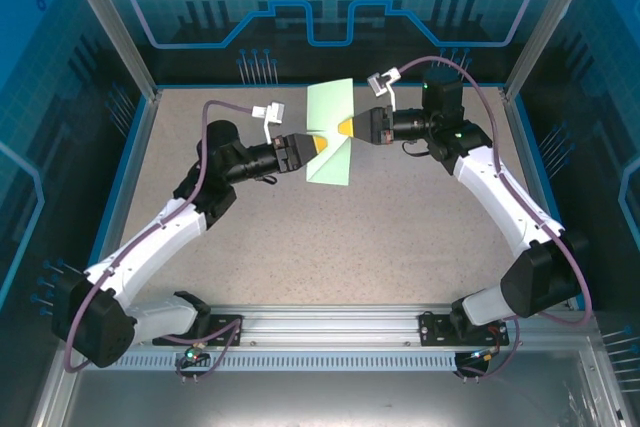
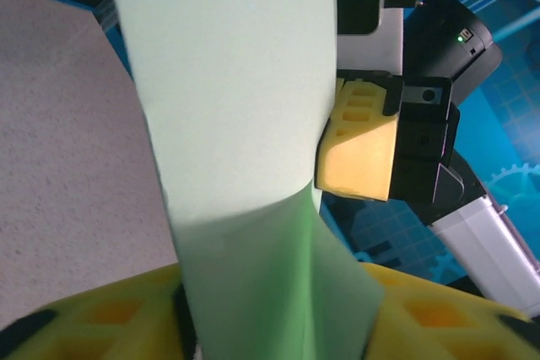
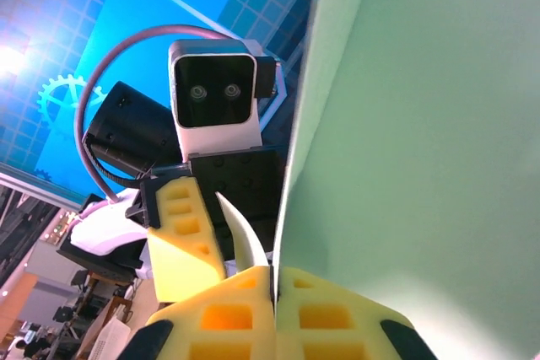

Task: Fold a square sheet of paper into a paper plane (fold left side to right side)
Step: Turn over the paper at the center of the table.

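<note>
Right gripper [image 3: 272,280] pinched tight on one edge of the square sheet of paper [image 3: 422,124] | left gripper [image 2: 274,326] straddles it mid-air, not clamped | tip: firm both grips, then bring left edge over onto right, corners matched

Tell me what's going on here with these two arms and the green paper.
Two robot arms are working a pale green sheet of paper, held upright between them over the table. The right claw is pinched shut on one edge. The left claw faces it from the other side, with the paper running between its fingers. It is not clamped.
</note>
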Tool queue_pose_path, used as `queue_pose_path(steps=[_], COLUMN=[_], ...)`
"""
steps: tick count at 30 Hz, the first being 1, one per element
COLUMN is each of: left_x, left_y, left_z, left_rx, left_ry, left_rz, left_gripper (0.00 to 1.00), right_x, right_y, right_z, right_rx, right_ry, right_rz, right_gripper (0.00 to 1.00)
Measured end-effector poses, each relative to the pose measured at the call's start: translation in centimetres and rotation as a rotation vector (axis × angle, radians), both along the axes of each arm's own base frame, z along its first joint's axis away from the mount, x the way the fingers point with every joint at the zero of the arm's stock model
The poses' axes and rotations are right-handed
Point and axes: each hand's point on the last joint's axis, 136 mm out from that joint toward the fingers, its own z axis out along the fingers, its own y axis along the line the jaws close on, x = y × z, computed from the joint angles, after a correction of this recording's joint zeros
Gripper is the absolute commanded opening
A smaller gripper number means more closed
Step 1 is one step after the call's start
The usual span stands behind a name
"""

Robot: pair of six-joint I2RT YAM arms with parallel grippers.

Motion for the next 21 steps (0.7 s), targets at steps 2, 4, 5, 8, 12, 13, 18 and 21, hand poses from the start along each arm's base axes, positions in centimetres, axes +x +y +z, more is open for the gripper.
queue_pose_path(steps=[2, 4, 5, 8, 12, 13, 18, 21], left_x=[-0.1, -0.2, -0.2, -0.3, -0.4, -0.5, -2.0, -2.5], left_y=[0.1, 0.0, 0.0, -0.2, -0.5, -0.7, -1.2, -0.9], left_z=[0.4, 0.5, 0.5, 0.1, -1.4, -1.7, -4.1, -6.8], left_rx=[-0.007, -0.009, -0.008, 0.011, 0.114, 0.151, 0.393, 0.566], left_ry=[-0.008, -0.015, -0.017, -0.009, 0.005, 0.008, 0.012, 0.046], left_rz=[0.004, 0.004, 0.004, 0.005, 0.031, 0.038, 0.088, 0.127], left_gripper=[0.29, 0.23, 0.19, 0.14, 0.11, 0.10, 0.06, 0.05], right_x=[0.0, 0.1, 0.1, 0.3, 1.5, 2.0, 3.8, 3.6], right_y=[0.0, 0.0, 0.0, -0.1, -1.8, -2.7, -9.8, -14.8], right_z=[0.2, 0.2, 0.1, -0.4, -2.1, -2.7, -5.6, -7.7], right_rx=[0.005, 0.005, 0.003, -0.016, -0.113, -0.149, -0.363, -0.434], right_ry=[-0.001, 0.000, -0.001, 0.002, 0.001, -0.001, 0.011, 0.062], right_rz=[-0.001, -0.003, -0.006, -0.021, -0.128, -0.174, -0.480, -0.648], right_gripper=[0.16, 0.22, 0.26, 0.37, 0.45, 0.49, 0.60, 0.67])
